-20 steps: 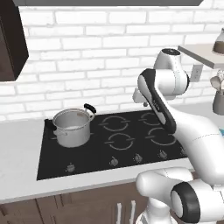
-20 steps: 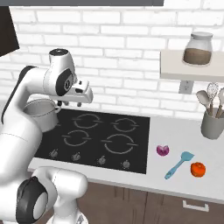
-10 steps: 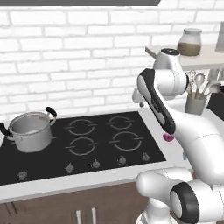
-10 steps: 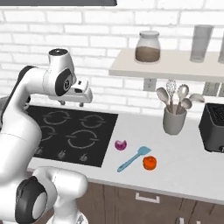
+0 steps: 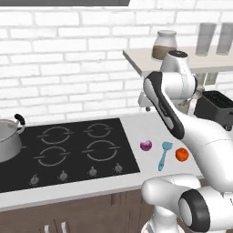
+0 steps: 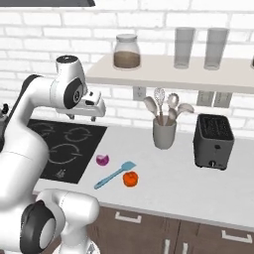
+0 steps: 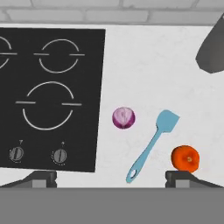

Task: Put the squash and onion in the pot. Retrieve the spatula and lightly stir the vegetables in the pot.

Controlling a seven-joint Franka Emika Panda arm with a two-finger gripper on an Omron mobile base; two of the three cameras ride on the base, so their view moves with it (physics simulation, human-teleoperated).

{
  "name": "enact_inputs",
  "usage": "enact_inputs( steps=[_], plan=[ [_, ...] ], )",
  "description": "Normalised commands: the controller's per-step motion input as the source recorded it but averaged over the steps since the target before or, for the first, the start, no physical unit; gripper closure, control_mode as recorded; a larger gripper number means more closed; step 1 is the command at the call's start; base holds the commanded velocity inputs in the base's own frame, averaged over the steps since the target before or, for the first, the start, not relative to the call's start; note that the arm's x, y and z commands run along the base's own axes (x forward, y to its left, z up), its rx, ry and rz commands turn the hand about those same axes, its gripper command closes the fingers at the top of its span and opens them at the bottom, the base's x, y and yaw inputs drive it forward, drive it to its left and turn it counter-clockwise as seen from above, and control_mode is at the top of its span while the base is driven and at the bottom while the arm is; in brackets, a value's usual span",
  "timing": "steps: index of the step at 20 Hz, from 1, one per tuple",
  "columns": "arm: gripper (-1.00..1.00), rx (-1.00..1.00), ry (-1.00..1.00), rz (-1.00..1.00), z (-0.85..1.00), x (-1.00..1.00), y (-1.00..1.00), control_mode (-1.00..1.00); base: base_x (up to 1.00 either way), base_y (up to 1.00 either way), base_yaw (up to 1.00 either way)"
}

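You are looking at one onion (image 7: 124, 118), one spatula (image 7: 151, 146) and one small orange-red round vegetable (image 7: 185, 158), all lying on the white counter (image 6: 173, 183) to the right of the black cooktop (image 5: 68, 152), near its front edge. The orange-red piece is sitting nearest the edge, just beside the spatula's stem; the onion is resting a little farther back, between the spatula and the cooktop, apart from both. The spatula's long axis is running diagonally: handle end toward the counter's front edge, flat blade pointing back toward the wall and away from the cooktop. One pot (image 5: 8, 139) is standing on the far left of the cooktop, well apart from the three items. Farther back you are seeing one grey utensil crock (image 6: 164, 133) and one dark toaster (image 6: 214, 141). The gripper (image 6: 82, 117) is hanging high above the counter, holding and touching nothing; in the hand view its fingertips (image 7: 41, 177) are sitting wide apart, so it is released
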Motion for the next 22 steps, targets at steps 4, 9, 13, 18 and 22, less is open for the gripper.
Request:
enact_inputs(
  steps=[4,9,13,18,22],
  plan=[
    [-1.00,0.00,0.00,0.00,0.00,0.00,0.00,1.00,0.00,-0.49,0.00],
    [-1.00,0.02,0.10,0.00,-0.18,0.00,-0.30,-1.00,0.00,0.00,0.00],
    [-1.00,0.01,0.21,0.00,-0.65,-0.13,-0.45,-1.00,0.00,0.00,0.00],
    [-1.00,0.00,0.21,0.00,-0.78,-0.15,-0.30,-1.00,0.00,0.00,0.00],
    [-1.00,-0.01,0.06,0.00,-0.78,-0.05,-0.24,-1.00,0.00,0.00,0.00]
  ],
)
